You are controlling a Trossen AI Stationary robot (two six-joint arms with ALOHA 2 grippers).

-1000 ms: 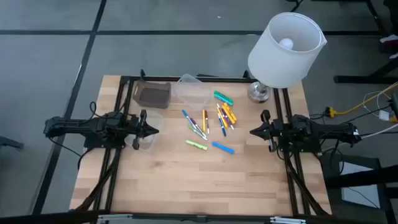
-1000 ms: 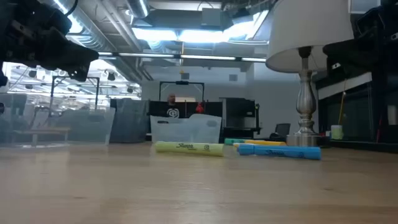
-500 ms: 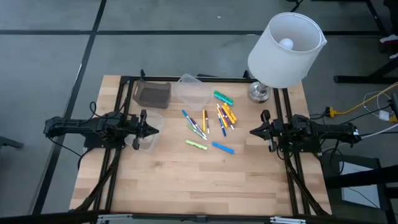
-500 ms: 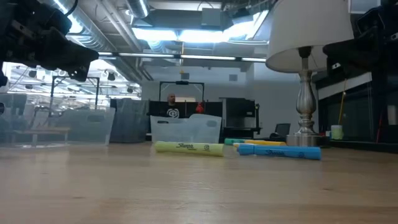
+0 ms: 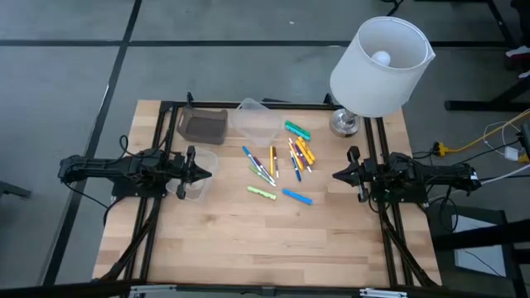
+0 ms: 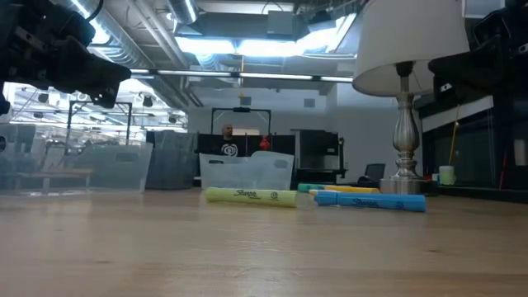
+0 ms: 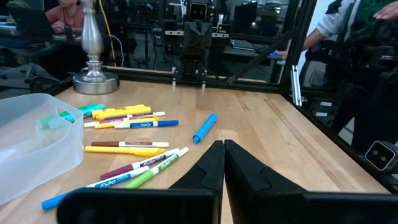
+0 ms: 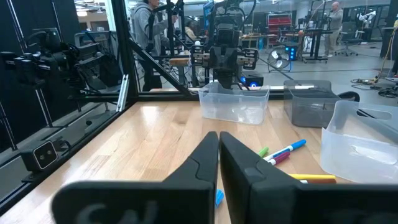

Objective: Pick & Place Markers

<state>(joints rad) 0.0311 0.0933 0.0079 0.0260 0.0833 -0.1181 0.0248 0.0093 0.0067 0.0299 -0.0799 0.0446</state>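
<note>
Readable print: "Sharpie" on the yellow highlighter (image 6: 251, 195) lying broadside in the low view; "EXPO" on the thin markers (image 7: 134, 169) seen from my left wrist. The markers (image 5: 277, 163), a scatter of short blue, green, yellow and orange pen-like sticks, lie flat on the pale wooden table (image 5: 248, 240) just beside the clear plastic tub (image 5: 257, 121), on its lamp-side; most run lengthwise from the tub toward the table's near edge, some slanted. The white-shaded lamp with the silver base (image 5: 346, 122) stands past them. My left gripper (image 5: 207, 173) and right gripper (image 5: 336, 175) hover either side of the scatter, jaws pressed together, empty. Nothing has shifted since a second ago.
</note>
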